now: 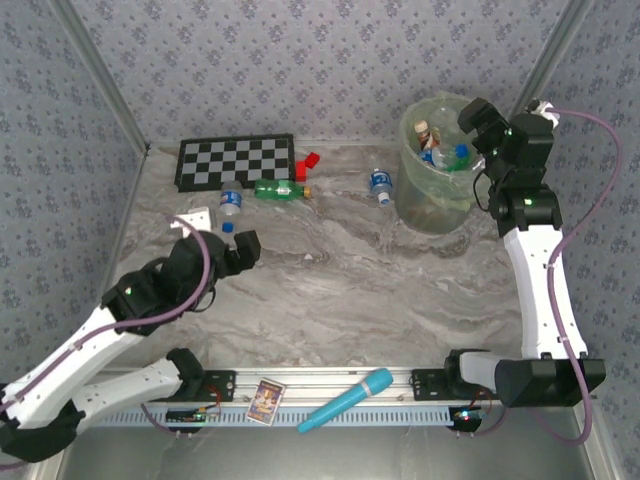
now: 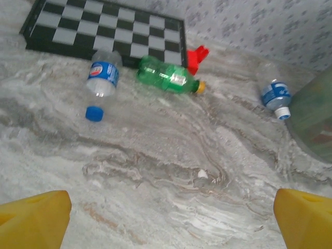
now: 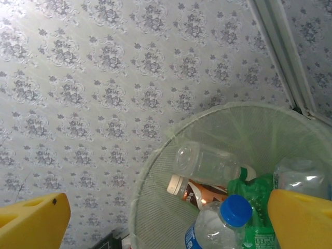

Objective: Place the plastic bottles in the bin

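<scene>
blue-capped bottle [image 2: 104,75] label: blue with a red-and-white mark, lettering too blurred to read
white-capped bottle [image 2: 275,95] label: blue and white, unreadable
card [image 1: 266,401]: print too small to read

Left arm [image 1: 100,330] is seen stretched forward from its base, held raised, elbow bent. Left end effector [image 1: 245,250] is pointed toward the far side and slightly down, fingers [image 2: 36,218] spread wide, nothing held between them. Right arm [image 1: 540,280] is raised steeply from its base, wrist folded over at the top toward the left. Right end effector [image 1: 470,115] is pointed nearly level toward the far wall, fingers [image 3: 31,220] set wide apart, nothing gripped between them.
</scene>
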`<act>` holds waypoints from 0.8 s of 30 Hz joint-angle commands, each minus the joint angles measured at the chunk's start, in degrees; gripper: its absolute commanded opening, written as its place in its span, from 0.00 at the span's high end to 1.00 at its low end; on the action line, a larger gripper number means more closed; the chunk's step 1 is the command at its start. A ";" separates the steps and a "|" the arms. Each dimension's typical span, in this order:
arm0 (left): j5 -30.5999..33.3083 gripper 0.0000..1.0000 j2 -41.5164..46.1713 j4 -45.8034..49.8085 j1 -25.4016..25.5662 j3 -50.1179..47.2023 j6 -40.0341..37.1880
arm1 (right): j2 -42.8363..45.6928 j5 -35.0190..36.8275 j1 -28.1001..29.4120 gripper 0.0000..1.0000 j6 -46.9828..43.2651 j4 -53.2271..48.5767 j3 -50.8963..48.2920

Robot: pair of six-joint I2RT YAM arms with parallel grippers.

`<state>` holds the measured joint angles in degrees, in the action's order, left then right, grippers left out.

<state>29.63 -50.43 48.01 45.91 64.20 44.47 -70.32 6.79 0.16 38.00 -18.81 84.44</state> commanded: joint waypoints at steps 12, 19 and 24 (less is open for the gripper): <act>-25.10 0.00 -18.20 -3.77 -31.59 1.01 -10.12 | 2.04 -24.00 6.00 0.00 -11.65 -1.24 0.54; -29.63 0.18 -30.17 -4.60 -38.08 2.39 -12.91 | 0.57 -28.36 8.74 0.01 -14.39 -1.21 1.52; -30.99 0.29 -37.96 -8.66 -38.23 3.36 -15.42 | -1.23 -28.39 9.86 0.00 -16.56 -2.45 3.48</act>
<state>0.84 -86.06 42.24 7.84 66.02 31.88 -70.57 -19.97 9.78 24.23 -19.99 85.47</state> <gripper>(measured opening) 0.710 0.995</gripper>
